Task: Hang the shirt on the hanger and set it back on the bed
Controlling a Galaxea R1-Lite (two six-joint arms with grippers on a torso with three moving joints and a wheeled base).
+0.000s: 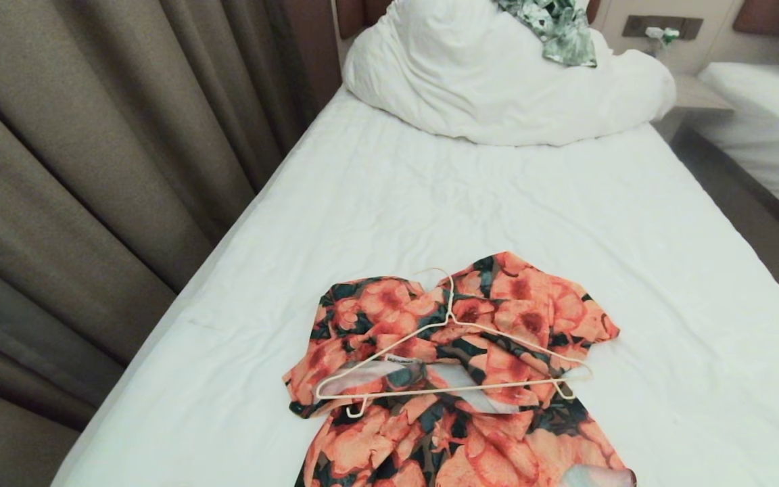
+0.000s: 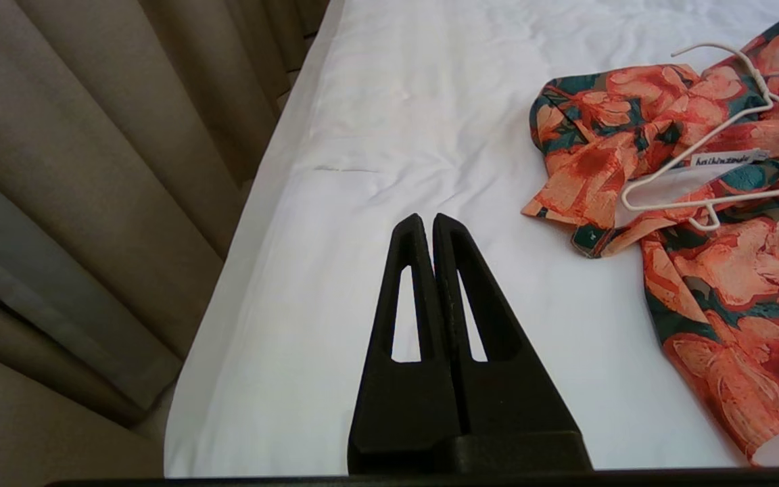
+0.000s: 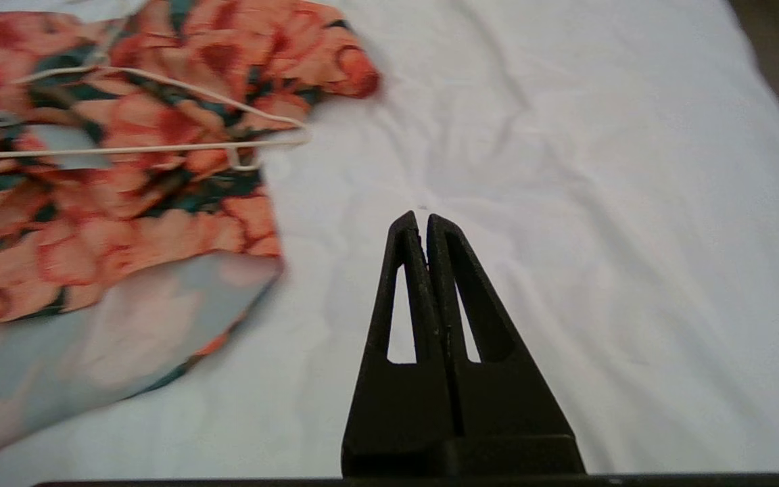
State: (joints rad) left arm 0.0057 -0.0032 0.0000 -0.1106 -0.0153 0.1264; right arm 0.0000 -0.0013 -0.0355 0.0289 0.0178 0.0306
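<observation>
The flowered shirt (image 1: 457, 379) lies crumpled on the near part of the bed (image 1: 470, 210), collar toward the pillow end. The cream wire hanger (image 1: 454, 368) rests on top of it, hook pointing up the bed, and is not inside the shirt. Neither gripper shows in the head view. My left gripper (image 2: 428, 220) is shut and empty over bare sheet, well apart from the shirt (image 2: 687, 203) and hanger (image 2: 700, 166), near the curtain-side edge. My right gripper (image 3: 422, 218) is shut and empty over bare sheet on the shirt's (image 3: 126, 176) other side, apart from the hanger (image 3: 159, 145).
A bunched white duvet (image 1: 498, 81) fills the head of the bed, with a green-and-white leaf-print garment (image 1: 555, 24) on top. Brown curtains (image 1: 92, 169) hang along the left edge. A second white bed (image 1: 768, 122) stands across a narrow floor gap at the right.
</observation>
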